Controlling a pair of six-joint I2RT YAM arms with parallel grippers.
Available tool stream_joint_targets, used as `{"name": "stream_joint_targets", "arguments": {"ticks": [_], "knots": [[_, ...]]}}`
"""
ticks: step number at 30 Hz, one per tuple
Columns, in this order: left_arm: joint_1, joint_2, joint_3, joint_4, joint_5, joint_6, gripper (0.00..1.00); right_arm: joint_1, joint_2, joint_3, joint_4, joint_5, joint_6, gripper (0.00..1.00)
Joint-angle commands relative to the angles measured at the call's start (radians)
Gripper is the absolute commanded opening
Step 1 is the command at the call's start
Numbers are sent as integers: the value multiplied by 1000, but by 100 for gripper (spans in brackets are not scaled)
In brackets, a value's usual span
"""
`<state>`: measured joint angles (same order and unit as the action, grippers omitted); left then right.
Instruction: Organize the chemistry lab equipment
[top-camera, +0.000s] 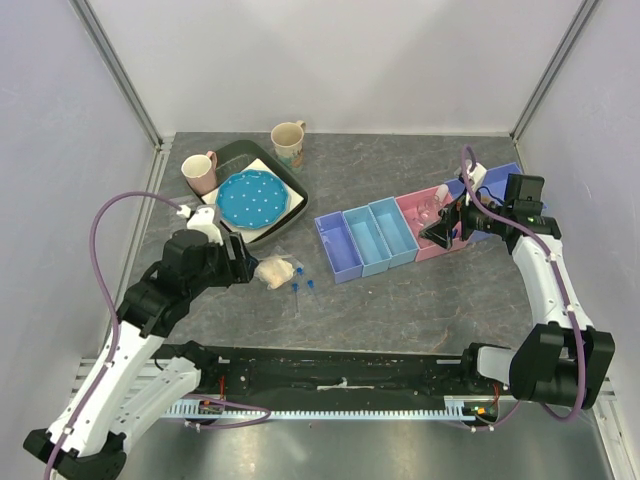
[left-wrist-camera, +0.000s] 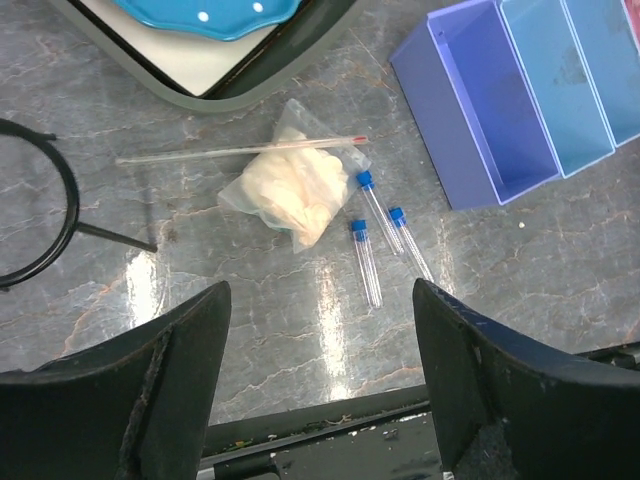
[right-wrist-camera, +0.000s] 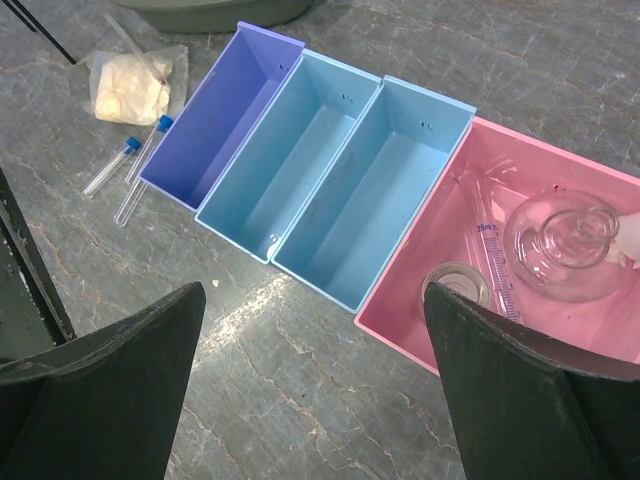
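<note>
bag (left-wrist-camera: 287, 190) and three blue-capped tubes (left-wrist-camera: 367, 262) lie on the table (left-wrist-camera: 250, 290) beside the purple bin (left-wrist-camera: 478, 120). left gripper (left-wrist-camera: 318, 300) hangs over them, elbow bent, claw spread, empty. flask (right-wrist-camera: 562, 248) lies in the pink bin (right-wrist-camera: 438, 238); right gripper (right-wrist-camera: 312, 300) above, spread wide, empty.

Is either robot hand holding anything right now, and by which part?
Nothing is held. Left hand open near the whitish bag; right hand open near the pink bin.

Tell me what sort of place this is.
Likely a robot test cell staged as a chemistry bench, not a working lab. Plain white panels wall in a grey tabletop. On it, blue-capped tubes lie loose, and a glass flask lies in a pink bin.
</note>
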<state>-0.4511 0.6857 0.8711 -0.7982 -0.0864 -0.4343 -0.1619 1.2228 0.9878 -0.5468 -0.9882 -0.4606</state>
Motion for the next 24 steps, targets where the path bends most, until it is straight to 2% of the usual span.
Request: {"name": "stream_joint_targets", "arguments": {"ticks": [1,12,20,23,24], "knots": [[-3,-48,3,-21,-101,-69,81,-5,17,-9,8,13,-29,98],[-3,-69,-12,-32,-160,-103,82,-22,38,-9,8,57,-39,98],[-3,-31,23,-53,-233,-95,80,-47,67,-5,5,88,-58,98],[-4,-31,49,-26,-184,-43,80,-70,66,21,-4,170,-79,98],[-3,-35,51,-15,-168,-8,80,-73,81,59,-8,239,-85,98]]}}
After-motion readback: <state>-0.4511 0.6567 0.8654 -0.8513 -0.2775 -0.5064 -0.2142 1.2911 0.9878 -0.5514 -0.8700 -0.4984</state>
